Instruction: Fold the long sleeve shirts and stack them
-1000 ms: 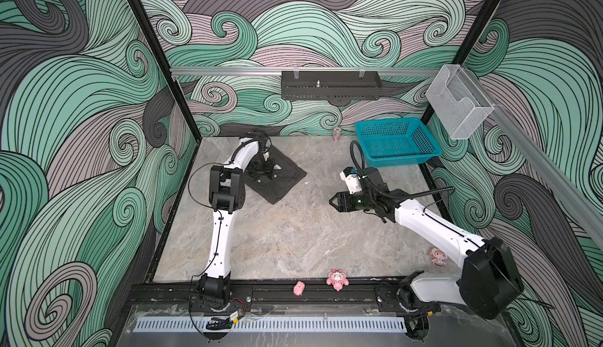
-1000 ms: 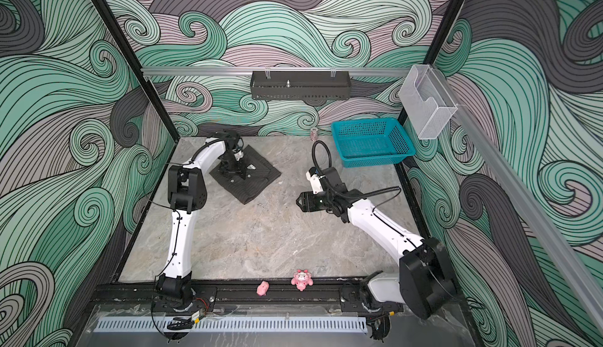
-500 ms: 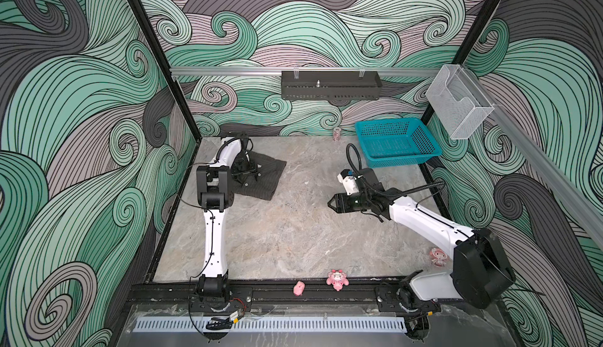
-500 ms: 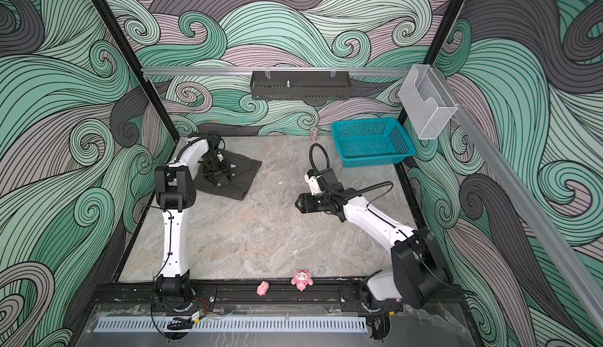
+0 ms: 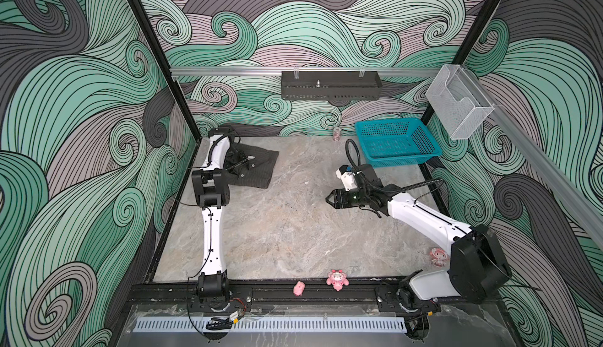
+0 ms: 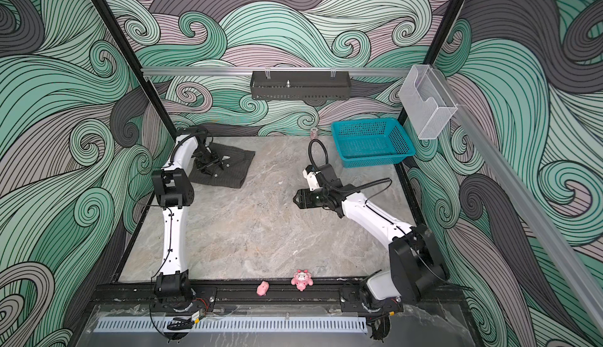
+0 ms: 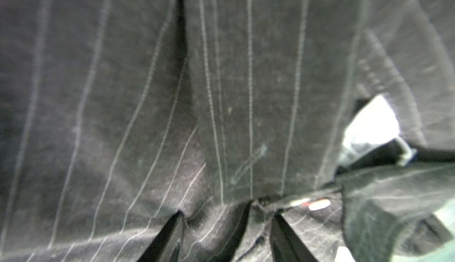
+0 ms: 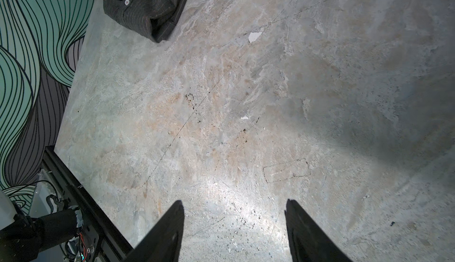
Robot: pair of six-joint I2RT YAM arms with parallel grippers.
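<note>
The long sleeve shirt [image 5: 257, 170] [image 6: 235, 170], dark with thin pale pinstripes, lies folded flat on the stone table near the back left corner. My left gripper [image 5: 241, 162] [image 6: 212, 162] stands on it, pointing down. In the left wrist view its two black fingers are apart at the left gripper [image 7: 228, 214], tips pressed into the striped shirt [image 7: 221, 76] beside a light button [image 7: 318, 204]. My right gripper [image 5: 328, 198] [image 6: 295, 198] hovers open over bare table right of centre, nothing between its fingers [image 8: 172, 228]. A corner of the shirt [image 8: 147, 9] shows far off in the right wrist view.
A teal basket [image 5: 401, 161] [image 6: 372, 161] sits at the back right, a small jar [image 5: 336, 133] beside it. Pink toys [image 5: 337, 279] [image 5: 298, 288] lie on the front rail, another [image 5: 437, 257] by the right arm's base. A black shelf [image 5: 329, 86] and a clear box [image 5: 456, 107] hang on the walls.
The left gripper has slid the shirt leftward toward the back left corner, turning it squarer to the wall. The right gripper has barely shifted.
</note>
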